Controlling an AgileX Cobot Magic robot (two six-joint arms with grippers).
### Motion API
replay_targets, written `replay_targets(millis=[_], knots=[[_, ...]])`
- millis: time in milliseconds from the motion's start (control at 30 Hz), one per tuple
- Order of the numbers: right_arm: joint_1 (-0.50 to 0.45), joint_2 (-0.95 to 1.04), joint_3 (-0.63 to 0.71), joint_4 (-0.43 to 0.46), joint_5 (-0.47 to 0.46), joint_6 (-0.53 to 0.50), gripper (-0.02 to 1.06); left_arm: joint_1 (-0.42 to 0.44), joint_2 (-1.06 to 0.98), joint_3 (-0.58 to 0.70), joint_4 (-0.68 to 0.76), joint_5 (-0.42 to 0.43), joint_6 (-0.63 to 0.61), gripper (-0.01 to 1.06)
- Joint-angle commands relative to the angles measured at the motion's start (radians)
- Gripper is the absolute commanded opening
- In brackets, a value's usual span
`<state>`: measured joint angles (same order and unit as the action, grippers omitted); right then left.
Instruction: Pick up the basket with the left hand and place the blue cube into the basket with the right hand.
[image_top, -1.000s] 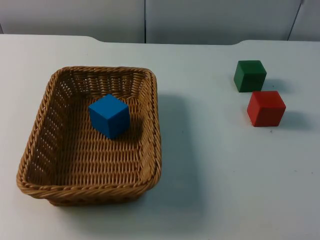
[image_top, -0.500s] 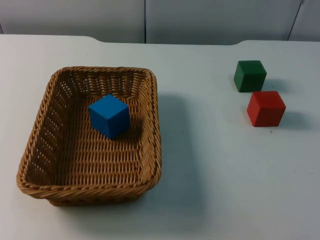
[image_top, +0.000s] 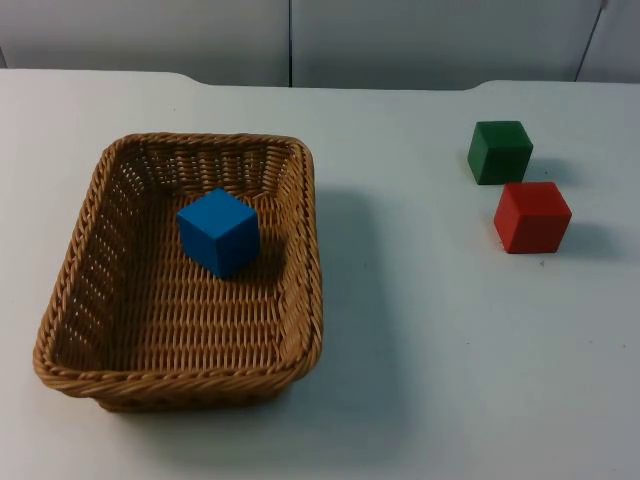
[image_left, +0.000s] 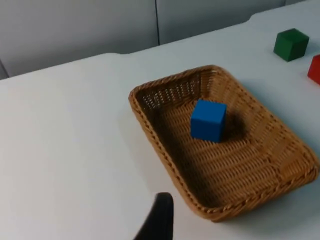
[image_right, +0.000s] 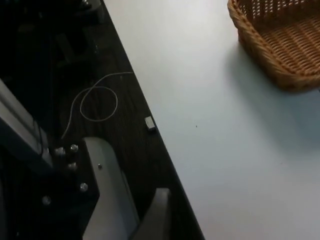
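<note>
Three cubes are present on the white table (image_top: 420, 330). The blue cube (image_top: 218, 231) sits inside the wicker basket (image_top: 300, 300), on the woven floor, in the half nearer the partition wall and slightly toward the basket's right wall; it touches no wall. The basket stands flat on the table in the left half of the top view, its long axis running from the lower edge of the frame toward the wall. The green cube (image_top: 499, 151) and the red cube (image_top: 532, 216) stand on the table in the upper right of the top view, well apart from the basket. The red cube lies just below and slightly to the right of the green cube in the frame; the two are close, and whether they touch cannot be determined.

The left wrist view looks onto the basket (image_left: 150, 120) with the blue cube (image_left: 208, 120) inside it, and the green cube (image_left: 291, 44) beyond. The left gripper (image_left: 159, 216) appears as one black fingertip above bare table beside the basket, clear of the rim. Its finger spacing cannot be determined.

The right wrist view takes in the table edge, a dark floor beyond it, and one corner of the basket (image_right: 270, 55). The right gripper (image_right: 155, 212) appears as one fingertip near the table edge, well apart from the basket. Its finger spacing cannot be determined.
</note>
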<state>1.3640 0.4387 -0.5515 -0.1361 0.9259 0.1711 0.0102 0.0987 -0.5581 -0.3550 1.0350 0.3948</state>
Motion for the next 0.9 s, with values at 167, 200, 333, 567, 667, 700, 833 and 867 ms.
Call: replay_targets(millis=[167,200,333,567,667,700,833,867], knots=[[0.006,-0.147,0.003,0.011,0.175,-0.017,0.82,-0.004,-0.069,0.027,0.116,0.038,-0.119,0.81],[0.006,-0.169,0.003,0.011,0.185,-0.015,0.82,-0.004,-0.080,0.027,0.117,0.038,-0.130,0.81],[0.006,-0.249,0.003,0.015,0.195,-0.015,0.82,-0.004,-0.099,0.034,0.137,0.041,-0.172,0.81],[0.006,-0.402,0.005,0.015,0.231,-0.015,0.82,-0.004,-0.099,0.043,0.143,0.046,-0.207,0.81],[0.006,-0.439,0.005,0.015,0.229,-0.015,0.82,-0.004,-0.099,0.043,0.143,0.046,-0.207,0.81],[0.006,-0.439,0.005,0.015,0.229,-0.019,0.82,-0.004,-0.099,0.043,0.143,0.046,-0.207,0.81],[0.006,-0.439,0.005,0.013,0.225,-0.062,0.82,-0.004,-0.099,0.043,0.143,0.046,-0.207,0.81],[0.006,-0.439,0.005,0.018,0.221,-0.082,0.82,-0.004,-0.099,0.043,0.143,0.046,-0.207,0.81]])
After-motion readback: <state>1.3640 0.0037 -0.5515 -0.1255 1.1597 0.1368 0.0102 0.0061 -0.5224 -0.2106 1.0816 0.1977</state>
